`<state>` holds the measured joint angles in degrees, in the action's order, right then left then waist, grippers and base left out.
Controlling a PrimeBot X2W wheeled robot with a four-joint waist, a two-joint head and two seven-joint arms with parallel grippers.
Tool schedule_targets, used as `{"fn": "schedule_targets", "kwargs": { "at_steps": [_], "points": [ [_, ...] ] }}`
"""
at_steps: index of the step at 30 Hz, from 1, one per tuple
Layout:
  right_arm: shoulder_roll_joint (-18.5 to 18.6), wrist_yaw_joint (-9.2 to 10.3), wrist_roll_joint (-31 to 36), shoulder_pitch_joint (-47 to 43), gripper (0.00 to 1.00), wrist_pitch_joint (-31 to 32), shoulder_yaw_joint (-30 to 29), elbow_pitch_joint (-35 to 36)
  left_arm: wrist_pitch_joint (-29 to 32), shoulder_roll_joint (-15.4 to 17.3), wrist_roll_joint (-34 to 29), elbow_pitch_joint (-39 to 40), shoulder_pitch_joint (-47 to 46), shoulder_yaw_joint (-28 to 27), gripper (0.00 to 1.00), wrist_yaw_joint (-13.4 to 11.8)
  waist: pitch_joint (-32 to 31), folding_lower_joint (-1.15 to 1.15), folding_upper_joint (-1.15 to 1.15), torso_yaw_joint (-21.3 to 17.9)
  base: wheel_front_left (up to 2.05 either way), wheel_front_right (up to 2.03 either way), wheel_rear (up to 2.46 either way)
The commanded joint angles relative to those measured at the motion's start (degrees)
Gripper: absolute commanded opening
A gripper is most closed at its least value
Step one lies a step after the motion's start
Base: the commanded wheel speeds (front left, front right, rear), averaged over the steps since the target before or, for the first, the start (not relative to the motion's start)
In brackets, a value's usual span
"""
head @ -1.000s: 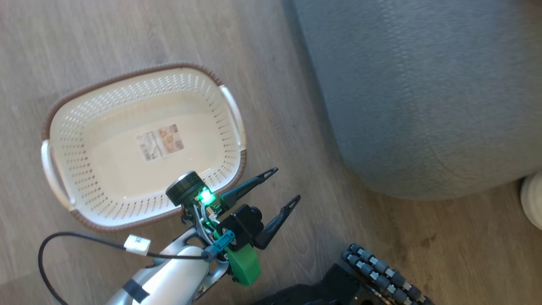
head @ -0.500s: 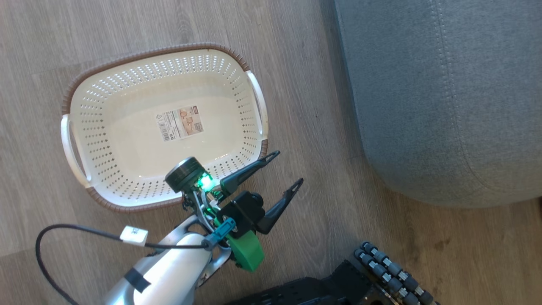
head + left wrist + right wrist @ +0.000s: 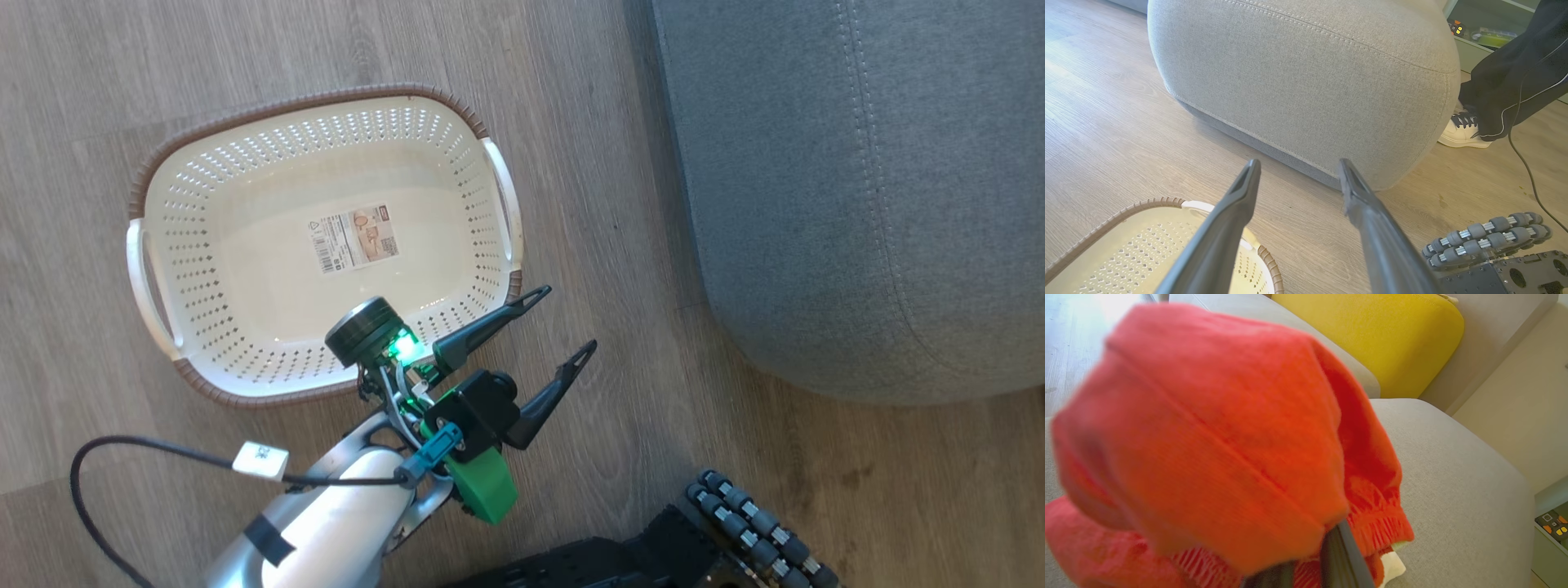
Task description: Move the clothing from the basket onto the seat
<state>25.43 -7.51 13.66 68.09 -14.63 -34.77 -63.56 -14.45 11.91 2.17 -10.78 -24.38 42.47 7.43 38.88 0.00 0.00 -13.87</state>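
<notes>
All the bright red fabric clothing [image 3: 1208,437], I think soft, light and limp, drapes over your right gripper [image 3: 1312,565] above the large grey upholstered seat [image 3: 1453,477], so that gripper's opening is hidden and you cannot tell it, and is best held by the ribbed cuff [image 3: 1376,522], while your left gripper [image 3: 566,318] stands wide open and holds nothing at the near right of the cream-white perforated plastic basket [image 3: 245,394].

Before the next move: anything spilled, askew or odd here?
Nothing spilled or damaged. Basket sits upright and empty on the floor, left gripper open beside it. Clothing is bunched over the right gripper, above the seat. Only oddity: a person's shoe by the seat's corner.
</notes>
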Motion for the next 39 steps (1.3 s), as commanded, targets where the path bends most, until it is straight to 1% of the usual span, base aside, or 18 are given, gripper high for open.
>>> {"fn": "schedule_targets", "kwargs": {
  "at_steps": [1, 2, 3, 4, 9, 11, 13, 14, 16, 21, 28, 34, 39],
  "points": [
    [0.85, 0.02, 1.23, -0.39, 0.06, -0.37, -0.83, 1.62, -0.55, -0.50, -0.38, 1.79, 1.06, -1.66, 1.00, -0.03, -0.22, 0.00, 0.00, -0.04, 0.00, 0.00, 0.00],
    [0.67, 0.02, 1.82, -0.37, 0.44, -0.37, -1.13, 2.13, -0.55, -0.58, -0.38, 1.78, 1.14, -1.80, 1.00, -0.04, -0.33, 0.00, 0.00, -0.06, 0.00, 0.00, 0.00],
    [0.43, 0.02, 2.56, -0.44, 0.95, -0.37, -1.09, 2.67, -0.55, -0.67, -0.38, 1.79, 1.22, -1.90, 1.00, -0.03, -0.49, 0.00, 0.00, -0.09, 0.00, 0.00, 0.00],
    [0.15, 0.02, 3.20, -0.54, 1.00, -0.37, -1.05, 3.07, -0.55, -0.88, -0.07, 1.96, 1.40, -2.10, 1.00, -0.03, -0.77, 0.00, 0.00, -0.12, 0.00, 0.00, 0.00],
    [-0.28, 0.02, 5.62, -1.03, 1.00, -0.37, -1.12, 3.41, -0.55, -1.40, 0.48, 1.52, 2.66, -2.07, 1.00, 0.00, -2.67, 0.00, 0.00, -0.19, 0.00, 0.00, 0.00],
    [-0.14, 0.02, 6.47, -1.29, 1.00, -0.37, -0.81, 2.43, -0.55, -1.96, 0.97, 1.36, 3.00, -1.84, 1.00, 0.01, -3.82, 0.00, 0.00, -0.10, 0.00, 0.00, 0.00],
    [1.09, 0.02, 7.72, -1.78, 1.00, -0.37, -0.46, 1.39, -0.55, -2.91, 1.91, 1.23, 3.04, -2.05, 1.00, 0.02, -5.35, 0.00, 0.00, 0.39, 0.00, 0.00, 0.00],
    [1.09, 0.02, 7.72, -1.78, 1.00, -0.37, -0.46, 1.39, -0.55, -2.91, 1.91, 1.23, 3.04, -2.05, 1.00, 0.02, -5.35, 0.00, 0.00, 0.39, 0.00, 0.00, 0.00],
    [2.31, 0.02, 9.13, -2.33, 1.00, -0.37, -0.61, 0.43, -0.55, -3.48, 2.09, 1.14, 2.64, -1.62, 1.00, 0.03, -7.17, 0.00, 0.00, 0.89, 0.00, 0.00, 0.00],
    [3.71, 0.02, 12.25, -2.61, 1.00, 0.05, -0.82, -3.22, -0.55, -5.09, 3.30, 1.09, 3.65, -1.62, 1.00, 0.04, -13.02, 0.00, 0.00, 1.32, 0.00, 0.00, 0.00],
    [4.62, 0.02, 16.02, -0.44, 1.00, 0.67, 3.20, -6.07, -0.55, -6.69, 4.16, 0.94, 6.64, -2.33, 1.00, 0.05, -20.06, 0.00, 0.00, 0.75, 0.00, 0.00, 0.00],
    [4.84, 0.02, 15.83, 2.74, 1.00, 0.18, 6.37, -7.38, -0.55, -7.81, 4.71, 1.60, 8.27, -4.52, 1.00, 0.05, -25.45, 0.00, 0.00, 0.16, 0.00, 0.00, 0.00],
    [5.07, 0.02, 14.09, 5.13, 1.00, -0.24, 10.38, -8.45, -0.55, -8.29, 5.01, 1.59, 10.06, -7.05, 1.00, 0.05, -30.08, 0.00, 0.00, -0.02, 0.00, 0.00, 0.00]
  ]
}}
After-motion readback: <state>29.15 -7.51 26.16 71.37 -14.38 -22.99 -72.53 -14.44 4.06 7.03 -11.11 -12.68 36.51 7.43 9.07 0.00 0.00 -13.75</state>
